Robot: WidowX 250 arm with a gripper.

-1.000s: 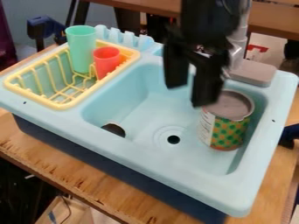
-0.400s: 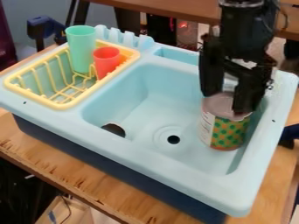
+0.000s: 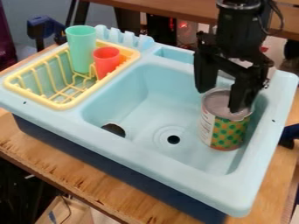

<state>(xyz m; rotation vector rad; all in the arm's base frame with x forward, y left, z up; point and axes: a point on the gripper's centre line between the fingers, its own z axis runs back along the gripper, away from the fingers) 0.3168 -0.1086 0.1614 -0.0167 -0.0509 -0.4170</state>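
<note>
The black gripper (image 3: 219,100) hangs over the right part of the toy sink, its fingers spread apart and nothing held between them. Directly beneath it stands a can (image 3: 227,132) with a grey top and a green-and-orange dotted label, upright in the basin. One fingertip overlaps the can's top in the view; whether it touches cannot be told. The light blue sink (image 3: 140,148) has a round drain in its floor, left of the can.
A yellow dish rack (image 3: 70,105) on the sink's left side holds a tall green cup (image 3: 81,48) and a shorter red cup (image 3: 106,61). The sink stands on a wooden table (image 3: 93,186); a basin wall rises right of the can.
The arm first moved right to a place over the can, then shifted slightly left. The can and both cups have stayed in place.
</note>
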